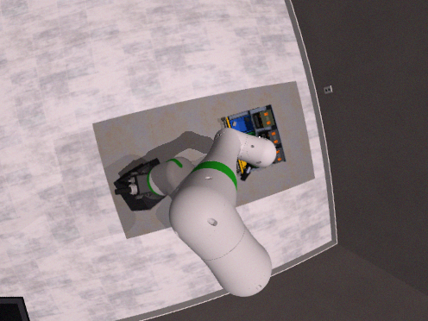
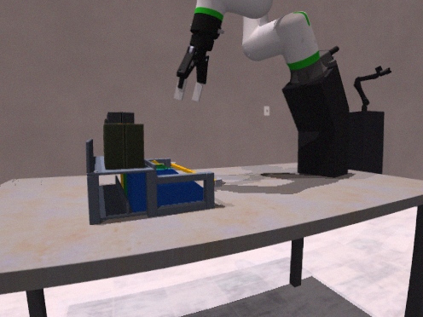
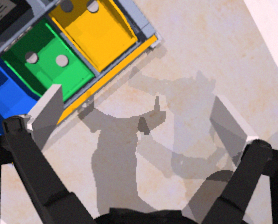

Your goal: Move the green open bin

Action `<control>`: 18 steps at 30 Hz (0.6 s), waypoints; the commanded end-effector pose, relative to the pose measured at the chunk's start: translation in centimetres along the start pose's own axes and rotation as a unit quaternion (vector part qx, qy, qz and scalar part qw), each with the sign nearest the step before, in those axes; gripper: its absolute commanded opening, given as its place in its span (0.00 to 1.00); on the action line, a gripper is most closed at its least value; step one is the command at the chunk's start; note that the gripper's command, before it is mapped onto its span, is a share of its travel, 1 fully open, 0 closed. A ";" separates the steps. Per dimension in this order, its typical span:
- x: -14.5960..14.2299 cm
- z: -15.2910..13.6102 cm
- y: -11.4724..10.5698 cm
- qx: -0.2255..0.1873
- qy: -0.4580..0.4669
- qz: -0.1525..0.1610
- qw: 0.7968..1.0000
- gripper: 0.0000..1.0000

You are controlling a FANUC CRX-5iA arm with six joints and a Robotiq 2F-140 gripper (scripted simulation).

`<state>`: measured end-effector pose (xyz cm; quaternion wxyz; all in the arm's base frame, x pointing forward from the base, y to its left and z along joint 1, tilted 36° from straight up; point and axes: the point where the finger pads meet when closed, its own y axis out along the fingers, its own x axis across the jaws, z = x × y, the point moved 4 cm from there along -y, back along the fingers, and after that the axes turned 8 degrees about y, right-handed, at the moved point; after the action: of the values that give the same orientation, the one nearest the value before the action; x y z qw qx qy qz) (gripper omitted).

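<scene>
- Top view: my arm [image 1: 216, 206] reaches across the table [image 1: 129, 137] and covers much of the shelf [image 1: 276, 133]. I can pick out a blue bin [image 1: 242, 123] and some small orange parts [image 1: 273, 134] on the shelf. The green bin is hidden under the forearm here. The gripper shows only as a dark bit at the shelf's near edge, too small for me to read.
- Exterior view: gripper [image 2: 188, 91] hangs high in the air, above and right of the shelf [image 2: 95, 191], touching nothing. Fingers [image 2: 179, 92] point down with pale pads. The grey shelf stands on the table [image 2: 256, 229]; a dark olive bin [image 2: 124, 146] sits on its upper level, the blue bin [image 2: 170, 191] in the lower bay. A sliver of green [image 2: 160, 168] shows behind the blue one, beside a yellow edge [image 2: 183, 168].
- Wrist view: I'm looking straight down. Fingers spread fully apart, left pad [image 3: 47, 107] and right pad [image 3: 227, 122], nothing between them but table top and the arm's shadow. The green bin [image 3: 50, 60] sits in the shelf at upper left, two round grey parts [image 3: 62, 60] inside it, between the blue bin [image 3: 12, 95] and a yellow bin [image 3: 97, 30]. The left pad overlaps the shelf's yellow front edge in the picture.
</scene>
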<state>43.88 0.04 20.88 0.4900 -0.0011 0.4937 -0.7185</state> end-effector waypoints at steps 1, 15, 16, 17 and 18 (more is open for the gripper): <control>-0.7 -0.3 1.0 -0.008 0.028 -0.006 1.000 1.00; -3.4 -2.6 4.3 -0.057 0.147 -0.017 0.987 1.00; -3.4 -2.6 4.3 -0.057 0.147 -0.017 0.987 1.00; -3.4 -2.6 4.3 -0.057 0.147 -0.017 0.987 1.00; -3.4 -2.6 4.3 -0.057 0.147 -0.017 0.987 1.00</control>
<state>46.84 3.87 18.45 0.4076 0.0652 0.5915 -0.6927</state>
